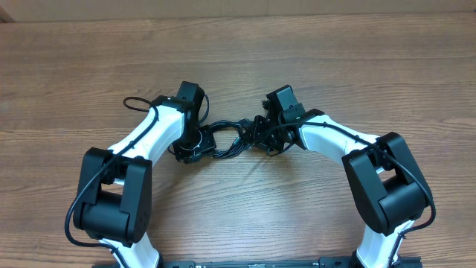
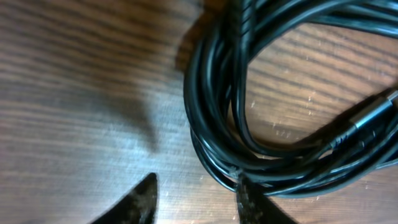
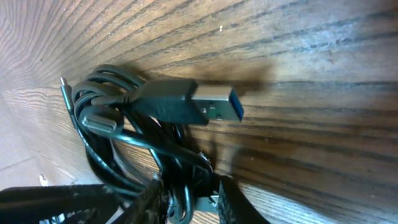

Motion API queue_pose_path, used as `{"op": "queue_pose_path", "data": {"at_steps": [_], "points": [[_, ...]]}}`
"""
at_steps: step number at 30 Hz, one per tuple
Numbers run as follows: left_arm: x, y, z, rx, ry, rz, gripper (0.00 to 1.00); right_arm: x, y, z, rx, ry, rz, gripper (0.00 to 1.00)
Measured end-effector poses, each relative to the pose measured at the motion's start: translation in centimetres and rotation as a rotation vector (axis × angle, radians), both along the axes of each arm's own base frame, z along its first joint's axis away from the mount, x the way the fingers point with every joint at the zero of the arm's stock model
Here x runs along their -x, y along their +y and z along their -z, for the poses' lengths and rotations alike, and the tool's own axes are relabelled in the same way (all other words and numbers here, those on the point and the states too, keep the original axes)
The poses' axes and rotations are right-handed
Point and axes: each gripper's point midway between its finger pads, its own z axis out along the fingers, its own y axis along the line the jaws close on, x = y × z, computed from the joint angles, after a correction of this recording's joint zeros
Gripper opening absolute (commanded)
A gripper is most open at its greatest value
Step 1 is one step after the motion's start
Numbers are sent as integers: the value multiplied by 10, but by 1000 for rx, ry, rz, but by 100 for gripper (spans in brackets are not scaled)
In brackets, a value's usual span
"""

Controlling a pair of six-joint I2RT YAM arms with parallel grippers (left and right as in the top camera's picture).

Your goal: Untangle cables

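The left claw [image 2: 196, 202] stands part open. Its two dark, tapered fingertips are set apart over bare wood and hold nothing. The right-hand tip meets the near edge of a coil of thin black cables [image 2: 214, 124]. These are smooth, glossy, round cords wound in several loops that lie one against another.

The right claw [image 3: 193, 202] is drawn in on the same bundle. Several black strands fill the narrow gap between its fingers, so it has hold of them. Just beyond its tips a flat rectangular USB plug [image 3: 214, 107], with a matt black moulded body, a silver metal shell and a blue insert, lies across the loops and points right. To the far left of it a slim silver-tipped pin [image 3: 64, 84] juts out of the tangle.

The bundle rests mid-table between the two claws, on the brown wood-grain table [image 1: 312, 52], which has fine streaked lines.
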Motion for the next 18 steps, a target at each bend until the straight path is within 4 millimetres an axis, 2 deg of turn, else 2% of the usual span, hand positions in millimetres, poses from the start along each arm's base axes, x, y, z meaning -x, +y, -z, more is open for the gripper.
{"op": "queue_pose_path", "data": {"at_steps": [3, 7, 14, 16, 18], "points": [[-5, -1, 1, 5, -20, 0, 8, 0, 0, 0, 0, 2, 0, 16], [-13, -3, 1, 14, -52, 9, 5, 4, -1, 1, 3, 17, -3, 12], [-23, -6, 0, 22, -109, 64, 21, 15, 0, 1, -14, 72, -19, 5], [-25, -6, 0, 23, -117, 74, 29, 18, 0, 2, -15, 85, -22, 5], [-26, -6, 0, 22, -124, 84, 32, 21, -1, 2, -13, 99, -23, 4]]}}
